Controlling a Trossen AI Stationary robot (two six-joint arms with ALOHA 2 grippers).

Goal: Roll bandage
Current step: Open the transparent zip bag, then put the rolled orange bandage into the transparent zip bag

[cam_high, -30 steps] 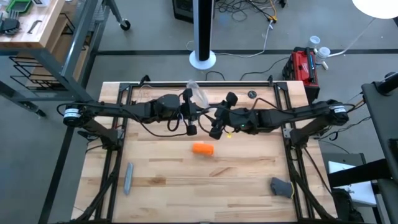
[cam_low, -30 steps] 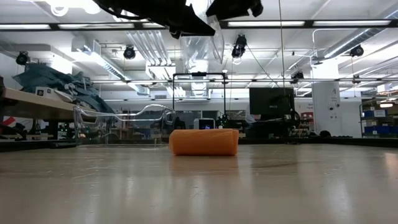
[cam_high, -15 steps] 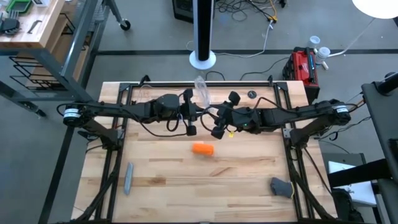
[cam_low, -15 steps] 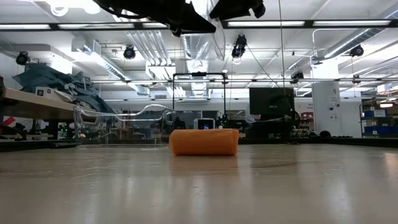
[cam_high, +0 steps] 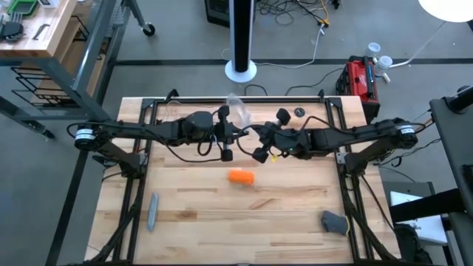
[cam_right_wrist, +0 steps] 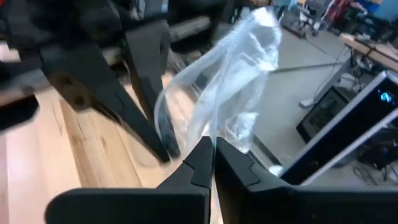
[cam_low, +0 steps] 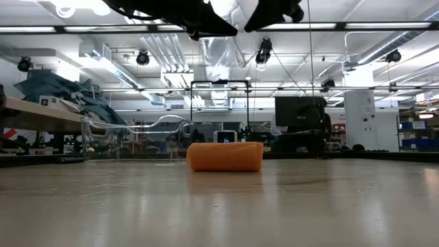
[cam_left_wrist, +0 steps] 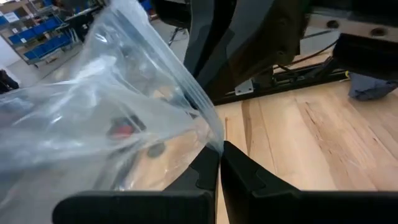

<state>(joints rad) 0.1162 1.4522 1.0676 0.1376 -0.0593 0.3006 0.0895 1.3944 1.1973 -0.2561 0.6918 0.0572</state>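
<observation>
Both grippers, left [cam_left_wrist: 219, 163] and right [cam_right_wrist: 213, 158], pinch one crinkled clear plastic wrap [cam_high: 236, 109], held aloft beyond the stubby bright orange fabric bandage roll [cam_high: 241, 176]. That roll lies on the table below them, nearer the camera side. If they pull apart unevenly, the thin film could tear or slip free.

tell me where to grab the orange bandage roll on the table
Come straight down and pinch across the short width of the bandage, fingers on its two long curved sides. It lies on its side as a stubby cylinder, clear all round; both grippers are busy, shut on the plastic wrap.

The bandage [cam_high: 241, 176] lies mid-table [cam_high: 281, 222], in front of both claws.
</observation>
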